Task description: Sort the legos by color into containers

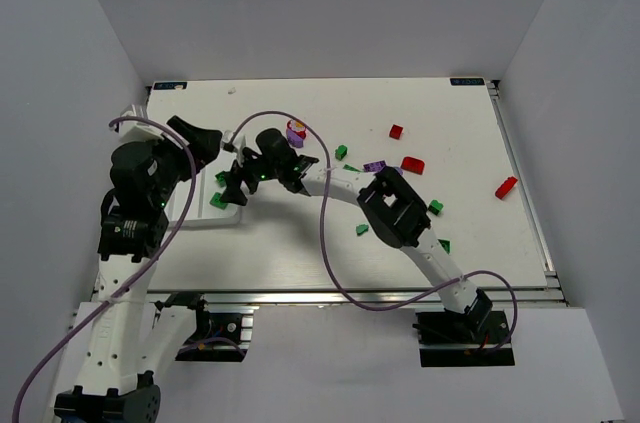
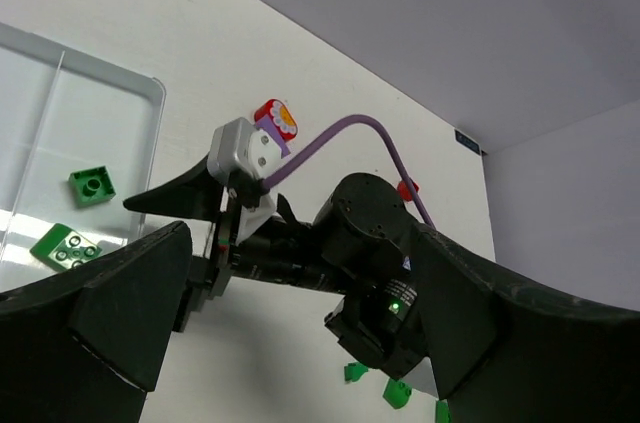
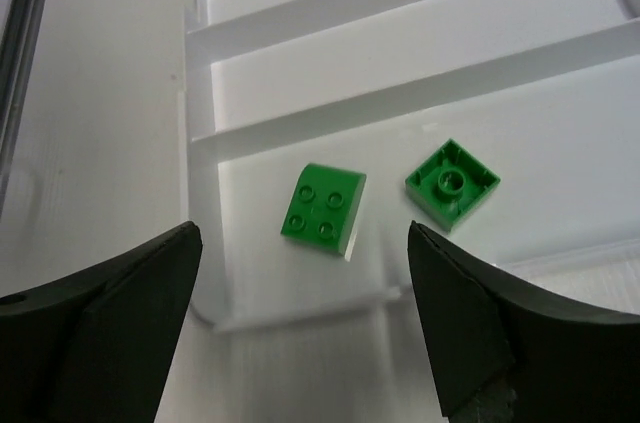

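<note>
At the left side of the white table (image 1: 450, 103), the white compartment tray (image 1: 195, 211) lies flat, and the right arm reaches across to it from the right side of the workspace. Its right gripper (image 1: 233, 188) hangs over the tray's end compartment with its jaws spread wide and nothing between them. Below it, in the right wrist view, two green bricks lie apart on the floor of that end compartment: a green sloped brick (image 3: 323, 208) with its four studs up, near the tray's corner, and a green square brick (image 3: 452, 183) turned underside up, just beside it. The thin dividers of the other compartments run beyond them.

Beside the tray's far end, the left gripper (image 2: 300, 248) hovers with its jaws also spread wide, holding nothing; its camera looks over the right arm's wrist.

Out on the bare table the other legos lie scattered. A rounded red brick with a white and orange flower (image 1: 296, 130) stands near the right arm's wrist. A purple brick (image 1: 375, 167) sits against the right arm. Three red bricks (image 1: 412, 165) lie toward the right side, and several green bricks (image 1: 341, 152) lie around the right forearm
</note>
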You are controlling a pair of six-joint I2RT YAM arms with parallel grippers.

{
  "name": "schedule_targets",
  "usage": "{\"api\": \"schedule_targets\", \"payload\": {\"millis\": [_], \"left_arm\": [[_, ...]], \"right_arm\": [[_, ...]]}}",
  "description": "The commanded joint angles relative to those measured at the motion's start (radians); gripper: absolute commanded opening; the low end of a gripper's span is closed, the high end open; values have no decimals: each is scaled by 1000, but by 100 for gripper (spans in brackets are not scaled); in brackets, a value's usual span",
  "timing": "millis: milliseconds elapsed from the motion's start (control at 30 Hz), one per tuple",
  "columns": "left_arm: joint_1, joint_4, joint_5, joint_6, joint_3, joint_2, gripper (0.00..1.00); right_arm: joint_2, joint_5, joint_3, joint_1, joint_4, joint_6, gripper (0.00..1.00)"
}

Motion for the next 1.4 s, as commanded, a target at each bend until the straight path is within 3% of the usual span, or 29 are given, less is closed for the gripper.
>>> {"api": "schedule_targets", "payload": {"millis": [0, 133, 167, 233, 267, 333, 367, 433, 467, 500, 567, 600, 633, 700, 733, 767, 867, 1000, 1067, 1133, 1267, 1367], "left_arm": [[5, 43, 60, 0, 16, -26, 97], [5, 92, 195, 3, -6, 10, 81], [5, 107, 221, -3, -13, 41, 71], [0, 132, 299, -23, -40, 72, 65], [-4, 141, 312, -26, -46, 102, 51], [-18, 144, 310, -21, -54, 135, 36], [-38, 132, 303, -20, -48, 156, 29], [-69, 100, 275, -3, -24, 243, 25], [-117, 67, 249, -3, 2, 274, 25], [-147, 56, 222, -3, 16, 306, 32], [-225, 14, 131, -14, 58, 412, 42], [-239, 13, 116, -38, 67, 475, 47], [-256, 11, 99, -56, 75, 504, 52], [-259, 9, 74, -105, 94, 549, 69], [-261, 11, 56, -119, 102, 585, 87], [-261, 13, 45, -132, 110, 601, 93], [-261, 35, 42, -162, 144, 670, 98], [-261, -15, 45, -231, 234, 790, 98], [-262, -70, 37, -247, 314, 854, 98], [-261, -134, -21, -233, 390, 888, 98], [-259, -211, -92, -250, 427, 934, 98], [-256, -214, -107, -310, 374, 916, 98]], "right_arm": [[-191, -50, -65, -49, -11, -87, 89], [-394, -61, -236, -140, -98, -183, 89], [-476, -135, -306, -199, -129, -207, 90], [-594, -241, -377, -270, -189, -227, 83], [-631, -256, -449, -335, -208, -223, 69], [-743, -274, -514, -394, -258, -259, 48], [-780, -277, -546, -441, -321, -282, 21], [-889, -271, -652, -482, -356, -350, 7], [-923, -263, -683, -508, -385, -373, 11], [-955, -253, -739, -516, -396, -390, 18], [-1032, -199, -792, -534, -395, -404, 48], [-1050, -188, -831, -540, -393, -402, 55], [-1079, -159, -847, -555, -390, -388, 69], [-1097, -130, -870, -574, -381, -379, 79], [-1100, -100, -882, -594, -375, -365, 89], [-1097, -86, -885, -608, -369, -355, 89], [-1069, -39, -873, -660, -354, -327, 89], [-996, -125, -751, -709, -516, -380, 89], [-966, -194, -683, -721, -672, -454, 83], [-998, -293, -694, -735, -760, -561, 80], [-1103, -319, -741, -737, -844, -738, 79], [-1193, -233, -779, -735, -860, -774, 83]]}}
